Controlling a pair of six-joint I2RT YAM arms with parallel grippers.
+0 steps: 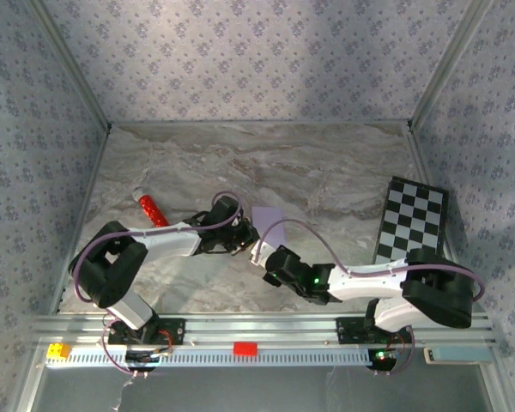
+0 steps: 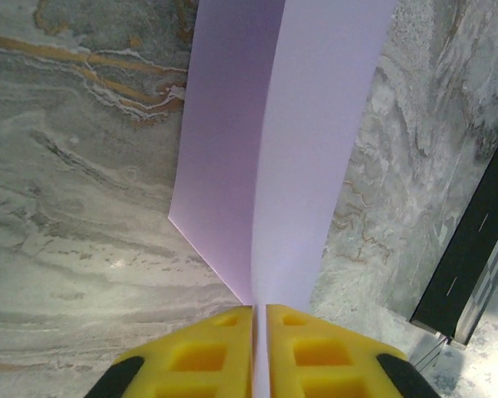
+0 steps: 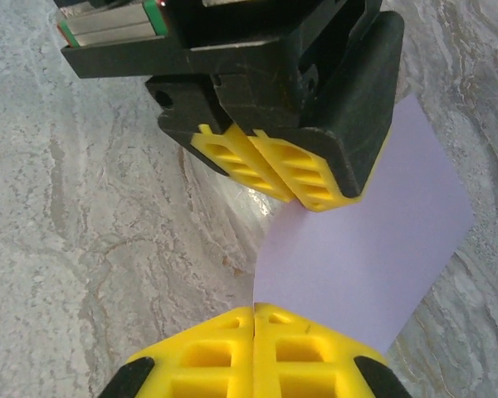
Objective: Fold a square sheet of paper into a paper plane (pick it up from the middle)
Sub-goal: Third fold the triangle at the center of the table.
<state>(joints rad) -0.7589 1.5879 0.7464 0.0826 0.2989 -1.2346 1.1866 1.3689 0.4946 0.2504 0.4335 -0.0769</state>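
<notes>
Nearest us, the right gripper (image 3: 255, 311) has its ribbed yellow fingers pressed together on an edge of the thin, pale lilac square sheet of paper (image 3: 373, 265). Just beyond, the left gripper (image 3: 289, 195) faces it, its yellow fingers opening to let go of the same sheet. The sheet spans between the two, bowed into a soft fold over the middle of the grey veined marble tabletop (image 1: 326, 172). Farther left we see a small red cylinder (image 1: 152, 210) lying flat. At far right lies a black-and-white checkered board (image 1: 412, 219), well apart from the paper.
</notes>
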